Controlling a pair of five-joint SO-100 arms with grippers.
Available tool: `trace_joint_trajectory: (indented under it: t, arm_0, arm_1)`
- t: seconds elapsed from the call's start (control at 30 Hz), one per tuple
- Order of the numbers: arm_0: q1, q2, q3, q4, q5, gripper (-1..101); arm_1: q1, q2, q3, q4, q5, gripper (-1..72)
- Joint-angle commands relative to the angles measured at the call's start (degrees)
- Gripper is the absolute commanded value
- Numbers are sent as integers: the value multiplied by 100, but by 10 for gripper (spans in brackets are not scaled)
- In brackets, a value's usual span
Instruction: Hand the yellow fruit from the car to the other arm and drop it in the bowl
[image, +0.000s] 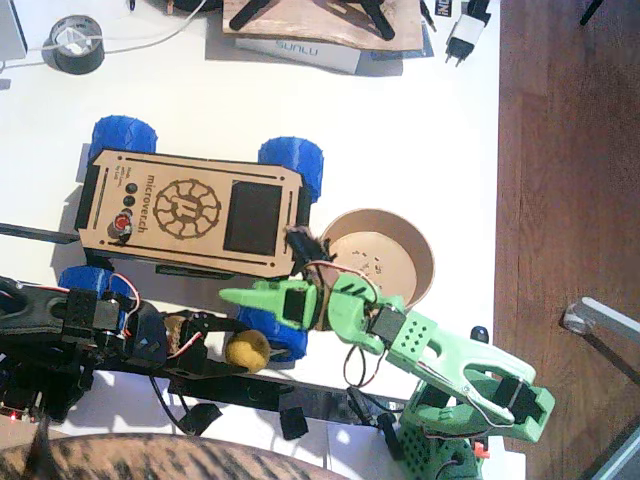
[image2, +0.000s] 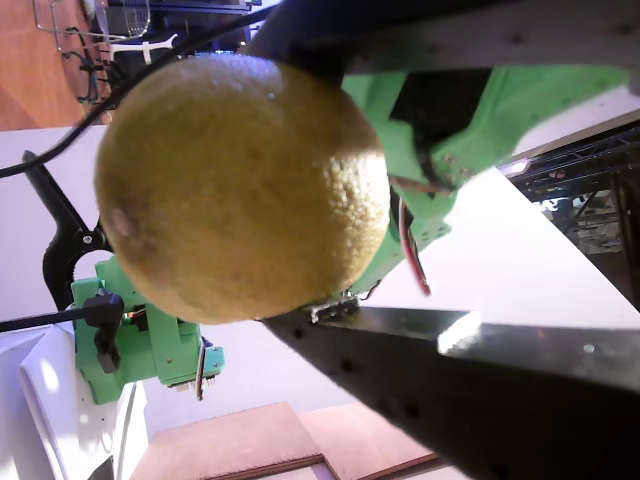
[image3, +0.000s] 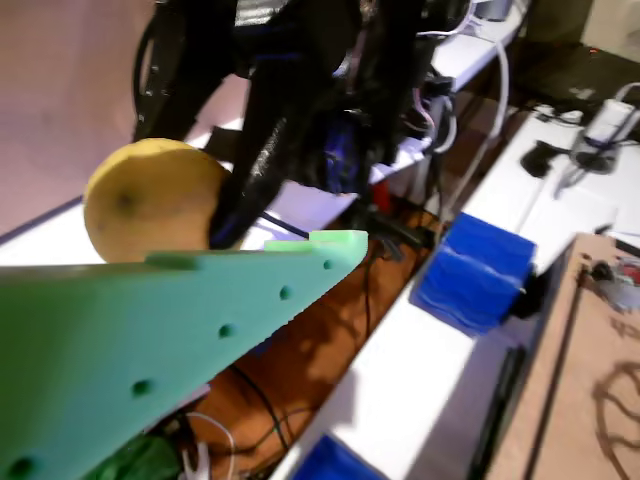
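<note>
Fixed view, the fruit: the yellow fruit (image: 246, 349) sits at the near edge of the table, pinched at the tip of the left gripper (image: 238, 349), right up against the car's near-right blue wheel (image: 285, 340).
Fixed view, left arm: the black arm (image: 90, 335) lies low along the near-left side, reaching right, jaws closed around the fruit.
Fixed view, right arm: the green arm (image: 440, 365) comes in from the near right, its pointed right gripper (image: 245, 296) stretched left, the tip just above the fruit; whether those green jaws are wide or narrow, cannot tell from here.
Fixed view, the car: the car (image: 190, 210) stands left of centre, wooden deck with a round emblem and a black panel.
Fixed view, the bowl: the bowl (image: 415, 250) is just right of the car, tan, only small dark specks showing inside; the green arm crosses its near rim.
Fixed view, far side: a black tape roll (image: 76, 44) at far left.
Wrist view, black jaws: the fruit (image2: 240, 185) fills the frame, gripped between black fingers (image2: 470, 400), with green arm parts (image2: 450, 110) right behind it.
Wrist view, green jaw: a green finger (image3: 170, 340) points across the frame, the fruit (image3: 150, 210) just beyond it, held by the black gripper (image3: 225, 215); no clear contact between green and fruit. A blue wheel (image3: 475, 270) and the car's wooden edge (image3: 570, 370) sit right.
</note>
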Motion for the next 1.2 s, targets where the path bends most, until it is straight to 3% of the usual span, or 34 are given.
trace_joint_trajectory:
  t: [0.0,0.6,1.17]
  arm_0:
    - [0,70,-220,-114,-44,1]
    - [0,44,-220,-123,-44,1]
    - [0,44,-211,-149,-44,1]
  arm_1:
    - [-167,97,0,-176,158,405]
    - [-606,422,1099,-211,1002,398]
    - [-870,0,1028,-360,1072,372]
